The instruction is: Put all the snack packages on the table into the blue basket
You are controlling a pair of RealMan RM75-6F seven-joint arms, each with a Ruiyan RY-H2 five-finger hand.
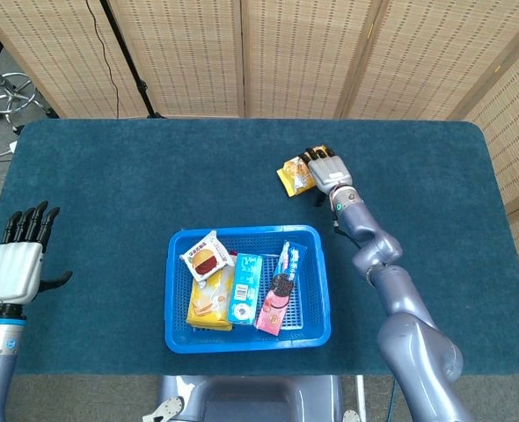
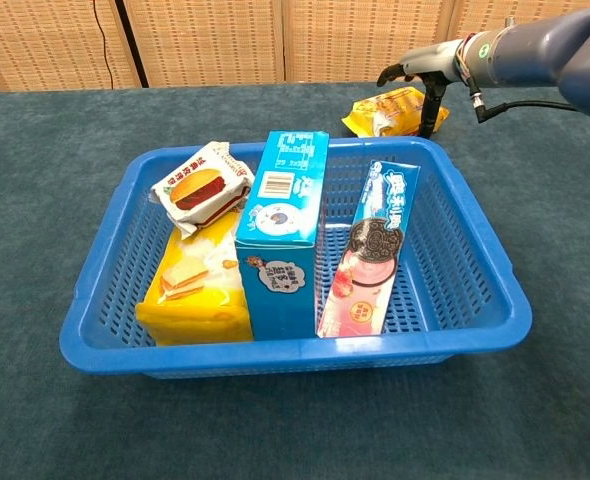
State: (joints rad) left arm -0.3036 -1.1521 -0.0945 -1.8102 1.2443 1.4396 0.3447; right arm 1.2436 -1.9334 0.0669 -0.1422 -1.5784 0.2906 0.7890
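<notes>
A yellow snack package [image 1: 296, 174] [image 2: 388, 112] lies on the blue tablecloth beyond the blue basket's [image 1: 242, 231] [image 2: 295, 352] far right corner. My right hand [image 1: 325, 167] [image 2: 421, 66] hovers over the package's right half, fingers arched across it and thumb pointing down at its right edge; no grip shows. The basket holds a burger package [image 1: 207, 258] [image 2: 201, 187], a yellow sandwich package [image 1: 208, 303] [image 2: 193, 290], a blue box [image 1: 245, 288] [image 2: 283, 235] and a pink cookie package [image 1: 279, 294] [image 2: 371, 255]. At the table's left edge my left hand [image 1: 18, 264] is held up, fingers apart, holding nothing.
Wicker screens [image 1: 286, 53] stand behind the table's far edge. A stool [image 1: 9, 92] and a stand's pole [image 1: 127, 57] are on the floor at the far left. The tablecloth [image 1: 110, 185] around the basket is bare.
</notes>
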